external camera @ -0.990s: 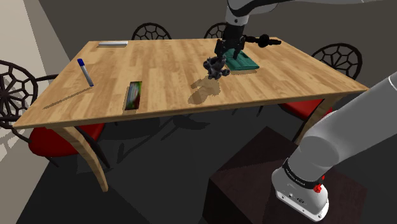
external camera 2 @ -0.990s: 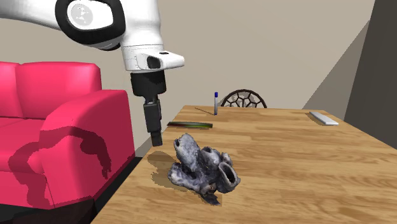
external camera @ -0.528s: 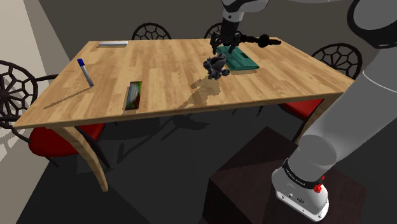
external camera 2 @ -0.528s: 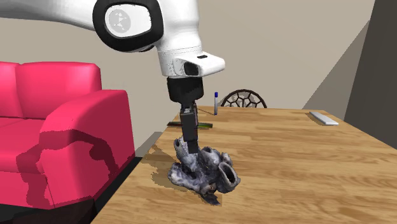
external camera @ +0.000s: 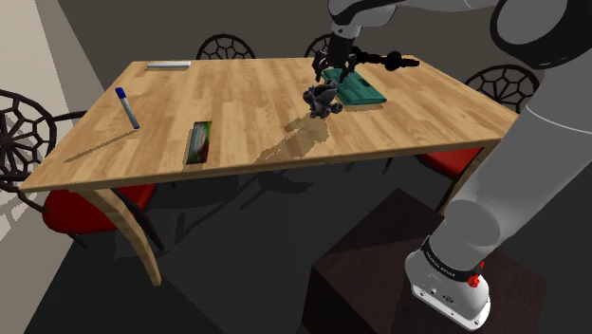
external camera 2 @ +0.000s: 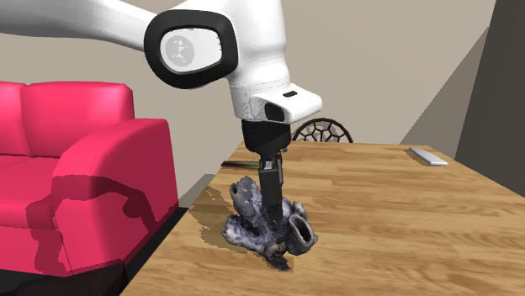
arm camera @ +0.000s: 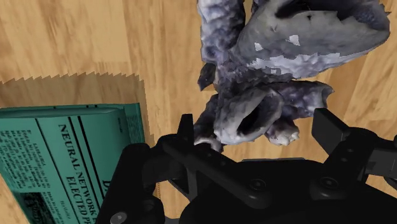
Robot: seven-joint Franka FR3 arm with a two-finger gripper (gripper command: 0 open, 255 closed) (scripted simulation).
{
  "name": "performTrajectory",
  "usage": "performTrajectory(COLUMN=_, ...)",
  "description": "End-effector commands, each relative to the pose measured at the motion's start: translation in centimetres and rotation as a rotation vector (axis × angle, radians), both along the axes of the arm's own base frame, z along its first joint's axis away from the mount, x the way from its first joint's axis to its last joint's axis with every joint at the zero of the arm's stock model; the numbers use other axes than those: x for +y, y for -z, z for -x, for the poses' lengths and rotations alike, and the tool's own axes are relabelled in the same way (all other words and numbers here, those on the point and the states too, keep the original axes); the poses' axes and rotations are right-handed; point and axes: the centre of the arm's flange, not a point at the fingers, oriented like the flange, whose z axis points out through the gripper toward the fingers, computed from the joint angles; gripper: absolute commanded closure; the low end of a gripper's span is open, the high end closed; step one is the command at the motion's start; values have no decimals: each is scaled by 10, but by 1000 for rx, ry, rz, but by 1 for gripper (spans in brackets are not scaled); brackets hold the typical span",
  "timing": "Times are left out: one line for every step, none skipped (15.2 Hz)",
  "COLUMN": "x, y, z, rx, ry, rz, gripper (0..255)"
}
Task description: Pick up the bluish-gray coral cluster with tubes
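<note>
The bluish-grey coral cluster (external camera 2: 252,227) is pictured resting on a wooden table (external camera: 237,104), its rough, open-mouthed tubes pointing several ways. In the shoulder view the cluster (external camera: 321,101) is found toward the table's far right part, just beside a green book (external camera: 362,91) that lies flat on the boards.

The black gripper (arm camera: 254,127) is held low over the cluster, with the white arm (external camera 2: 210,50) arched above it. In the wrist view the jaws are seen spread apart, one finger (arm camera: 186,130) close against the side of a tube and the other right by a lobe, but nothing is clasped. Lettering can be made out on the cover of the green book (arm camera: 70,159) beside the fingers.

In the second exterior view one finger (external camera 2: 271,189) is shown reaching down in front of the cluster's upper lobes, and a pink sofa (external camera 2: 76,168) is seen beside the table. Elsewhere on the table a blue-capped pen (external camera: 127,107), a slim printed object (external camera: 198,140) and a flat grey object (external camera: 169,65) are laid out, well apart from the coral. Lattice-backed chairs (external camera: 19,133) are set around the table.
</note>
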Motion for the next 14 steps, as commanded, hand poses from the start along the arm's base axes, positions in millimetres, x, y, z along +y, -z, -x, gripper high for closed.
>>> performTrajectory(x=0, y=11, z=-1, rx=-1, ry=0, rz=0, gripper=0)
performTrajectory(x=0, y=19, z=-1, rx=-1, ry=0, rz=0, gripper=0)
performTrajectory(x=0, y=19, z=-1, rx=-1, ry=0, rz=0, gripper=0)
performTrajectory(x=0, y=19, z=-1, rx=-1, ry=0, rz=0, gripper=0)
performTrajectory(x=0, y=19, z=-1, rx=-1, ry=0, rz=0, gripper=255)
performTrajectory(x=0, y=19, z=0, rx=-1, ry=0, rz=0, gripper=255)
performTrajectory(x=0, y=19, z=0, rx=-1, ry=0, rz=0, gripper=255)
performTrajectory(x=0, y=19, z=0, rx=0, ry=0, rz=0, gripper=255)
performTrajectory(x=0, y=19, z=0, rx=-1, ry=0, rz=0, gripper=255)
performTrajectory(x=0, y=19, z=0, rx=-1, ry=1, rz=0, gripper=255)
performTrajectory(x=0, y=20, z=0, rx=-1, ry=0, rz=0, gripper=255)
performTrajectory(x=-1, y=19, z=0, rx=-1, ry=1, rz=0, gripper=255)
performTrajectory(x=-1, y=20, z=0, rx=-1, ry=1, rz=0, gripper=255)
performTrajectory(x=0, y=19, z=-1, rx=-1, ry=0, rz=0, gripper=255)
